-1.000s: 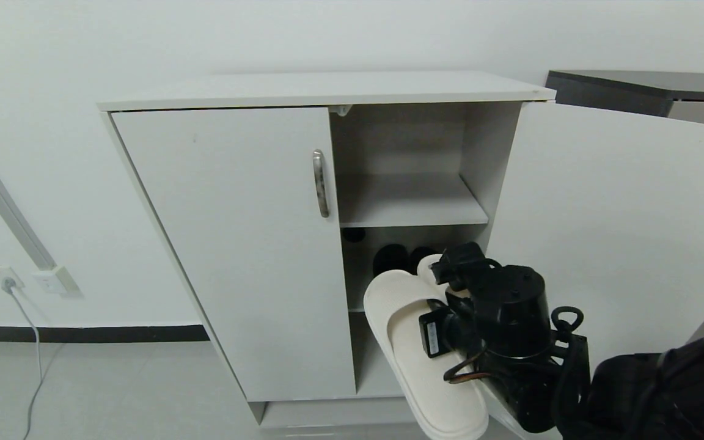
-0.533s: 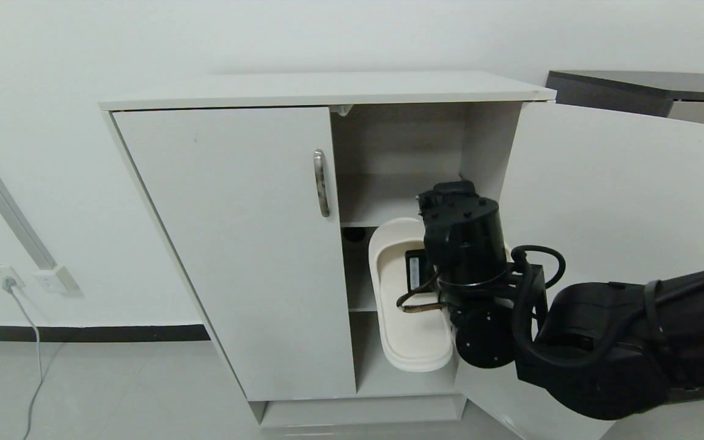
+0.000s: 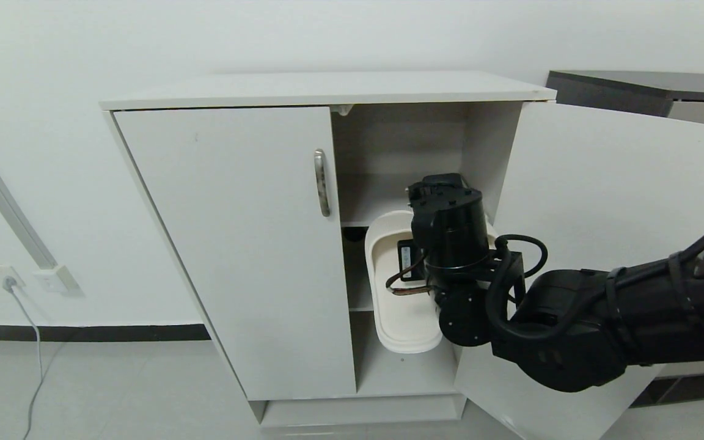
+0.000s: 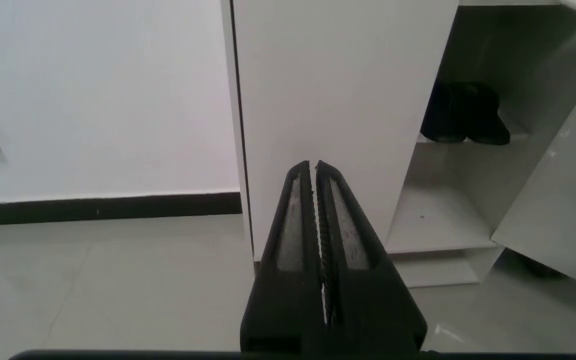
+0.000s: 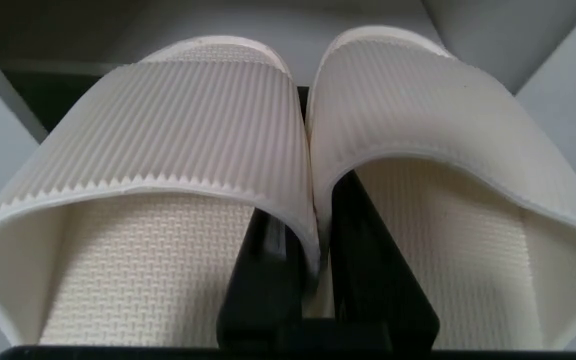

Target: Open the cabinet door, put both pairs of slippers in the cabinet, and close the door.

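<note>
The right gripper (image 5: 313, 275), clamped on the white slippers (image 3: 402, 305) by their straps, has lifted them from low outside to the front edge of the upper shelf (image 3: 382, 205) in the cabinet (image 3: 327, 90). The black slippers (image 4: 465, 112) already sit inside, so only release and closing the door (image 3: 602, 201) remain.

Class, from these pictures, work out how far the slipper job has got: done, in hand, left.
Done: the door stands open and a black pair sits on a shelf inside the cabinet. In hand: the right tool is shut on the white pair, held at the opening. Left: set it down, release, close the door.
</note>
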